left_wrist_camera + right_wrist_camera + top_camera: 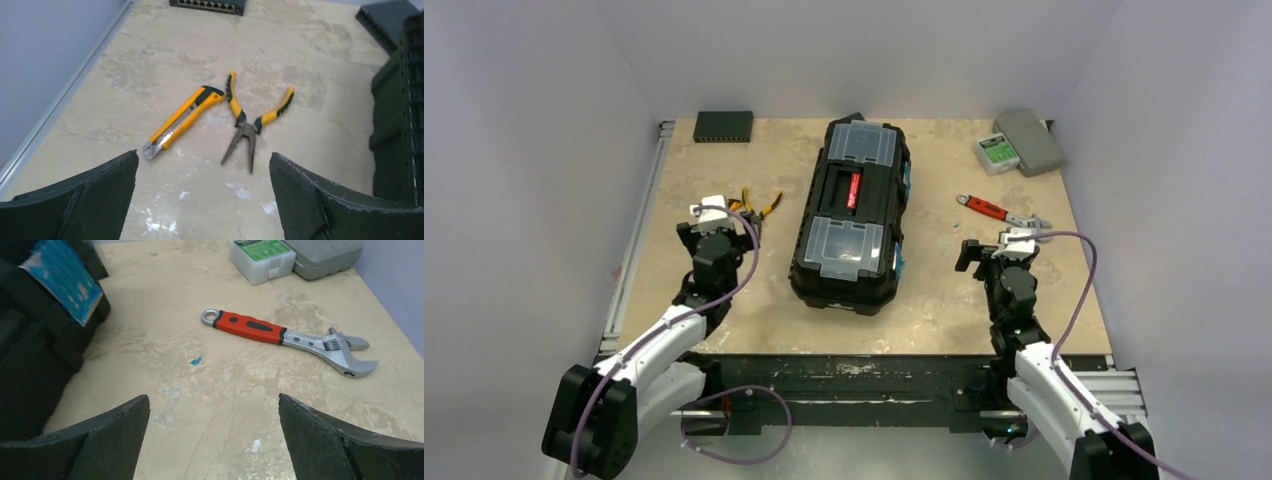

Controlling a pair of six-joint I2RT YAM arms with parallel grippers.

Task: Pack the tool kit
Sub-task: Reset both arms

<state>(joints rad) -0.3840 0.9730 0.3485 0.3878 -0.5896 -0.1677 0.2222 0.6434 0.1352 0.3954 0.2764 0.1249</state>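
1. The toolbox [849,215] lies shut at the middle of the tabletop [944,300], its long side running from 12 to 6 o'clock; two clear-lidded compartments sit either side of a handle with a red label.
2. The left end effector [204,170] is released, fingers spread wide and holding nothing; it hovers at the toolbox's 9 o'clock, apart from it.
3. In the left wrist view the yellow utility knife [182,121] lies at 11 o'clock of that gap and the yellow-handled pliers [248,127] at 1 o'clock; the two lie just beside each other, flat on the tabletop, clear of the fingers.
4. The right end effector [214,410] is likewise released and empty; it stands at the toolbox's 3 o'clock, apart from it.
5. The red-handled wrench [280,335] lies flat at its 1 o'clock, untouched, ring end toward the toolbox, jaw end toward 3 o'clock.
6. A grey case [1029,140] and a white box with a green label [995,152] sit at the tabletop's 1 o'clock corner; a thin black device [723,125] at 11 o'clock.
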